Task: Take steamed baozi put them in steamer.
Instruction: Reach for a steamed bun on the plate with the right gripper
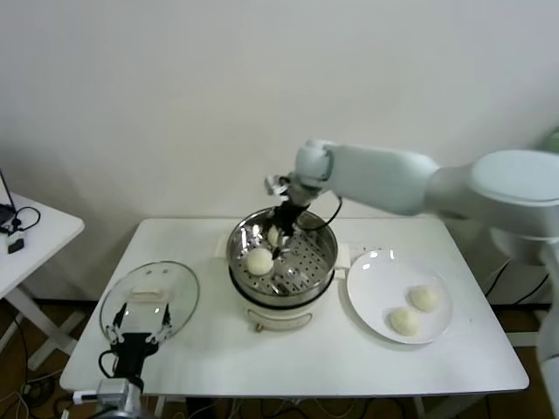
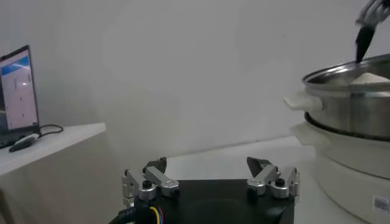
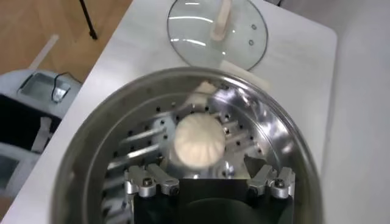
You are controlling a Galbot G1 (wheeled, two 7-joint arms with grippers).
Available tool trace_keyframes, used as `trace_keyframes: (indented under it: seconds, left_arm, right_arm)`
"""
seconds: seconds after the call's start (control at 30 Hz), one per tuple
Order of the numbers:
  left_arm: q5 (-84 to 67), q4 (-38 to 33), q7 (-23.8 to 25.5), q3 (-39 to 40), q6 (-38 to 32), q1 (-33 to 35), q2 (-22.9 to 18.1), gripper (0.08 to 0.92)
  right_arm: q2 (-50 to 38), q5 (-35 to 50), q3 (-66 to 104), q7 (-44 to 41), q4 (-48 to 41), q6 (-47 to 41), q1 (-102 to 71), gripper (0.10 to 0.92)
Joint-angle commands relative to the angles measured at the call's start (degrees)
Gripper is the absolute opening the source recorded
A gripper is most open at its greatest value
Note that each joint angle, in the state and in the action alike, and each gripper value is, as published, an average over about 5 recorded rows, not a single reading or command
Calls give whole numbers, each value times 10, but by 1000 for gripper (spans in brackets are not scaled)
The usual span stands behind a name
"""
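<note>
- Right gripper (image 1: 278, 237) – fingers apart, holding nothing, inside the steamer (image 1: 325, 253).
- Two baozi (image 1: 259, 260) lie on its perforated floor; two more on the white plate (image 1: 369, 301).
- Left gripper (image 1: 137, 336) – fingers apart, raised near the glass lid (image 1: 179, 292).

White table (image 1: 288, 362) — steamer (image 1: 284, 253) on its white cooker base near the middle, toward the back edge. Glass lid (image 1: 149, 301) lies flat near the left edge. White plate (image 1: 400, 294) just right of the steamer — toward the right edge.
</note>
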Motion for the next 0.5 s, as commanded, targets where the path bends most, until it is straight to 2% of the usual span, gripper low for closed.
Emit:
trace_keyframes:
  seconds: [0.03,0.3,0.5]
  left_arm:
    - [-4,1,0,2,4,-5,9,823]
    - [-2,3,1,4,2,3,11,823]
    - [7,2,1,5,-1,13,6,823]
  right_arm:
    - [-214,-19,-86,-36,173,26,163,823]
    - [-400,-175,-65,-39,246,26,87,823]
    - [-468,-269,51,-32,240,27,-72,823]
